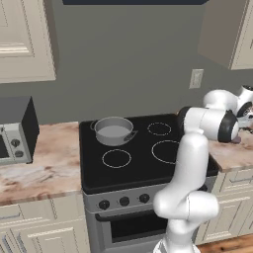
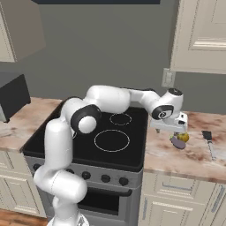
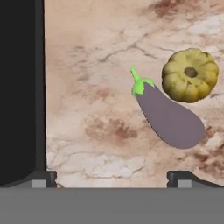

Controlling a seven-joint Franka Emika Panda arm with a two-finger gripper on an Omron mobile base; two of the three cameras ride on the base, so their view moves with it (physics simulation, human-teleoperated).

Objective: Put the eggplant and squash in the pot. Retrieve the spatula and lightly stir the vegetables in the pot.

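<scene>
Hand (image 2: 171, 131) spread wide above eggplant (image 3: 169, 116), squash (image 3: 190, 75).

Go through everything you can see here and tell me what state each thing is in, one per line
eggplant: lying on the counter, not gripped
squash: sitting on the counter right beside the eggplant
pot: upright on the back left burner, no lid, nothing visible inside
spatula: lying flat on the counter, untouched
gripper: open, hovering above the counter near the vegetables
oven door: shut
</scene>
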